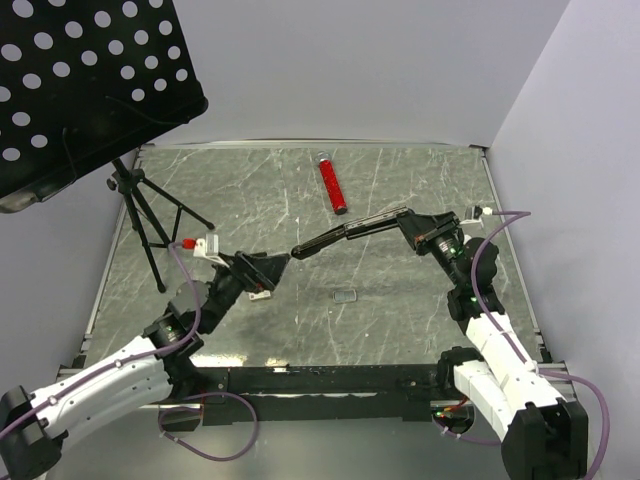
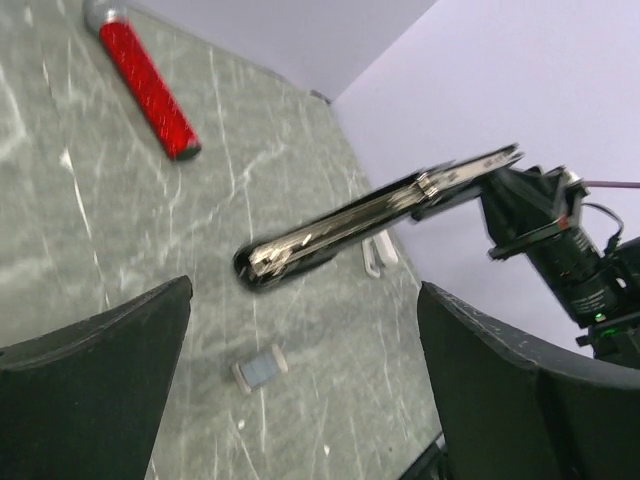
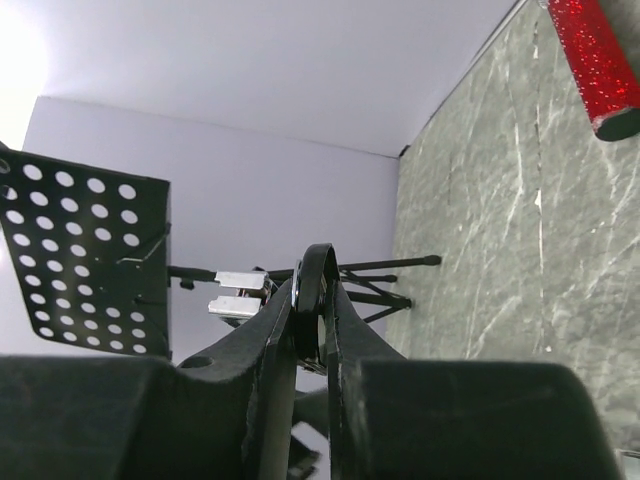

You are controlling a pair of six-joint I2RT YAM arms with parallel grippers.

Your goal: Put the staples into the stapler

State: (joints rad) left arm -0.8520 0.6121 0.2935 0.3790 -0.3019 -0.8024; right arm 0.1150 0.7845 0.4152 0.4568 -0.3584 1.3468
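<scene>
Stapler (image 1: 345,233): it is black and slim, held in the air over the middle of the table (image 1: 400,320), almost level. Its tapered end points to the left arm. In the left wrist view a silver metal part shows along its length.
Right end effector (image 1: 408,222): the jaws are narrow and clamp the rear end of the stapler. In the right wrist view the two fingers (image 3: 270,345) press on it from both sides.
Left end effector (image 1: 272,272): the jaws stand wide and hold nothing. It is just in front of the tip of the stapler, near but not touching.
Staples (image 1: 346,295): a small flat grey rectangle lies on the table, below the stapler and between the two arms, apart from both end effectors.
Red tube (image 1: 332,184): it lies flat near the far edge of the table, well apart from the stapler.
Perforated black plate (image 1: 80,80): it stands on a tripod (image 1: 150,215) at the far left corner.
</scene>
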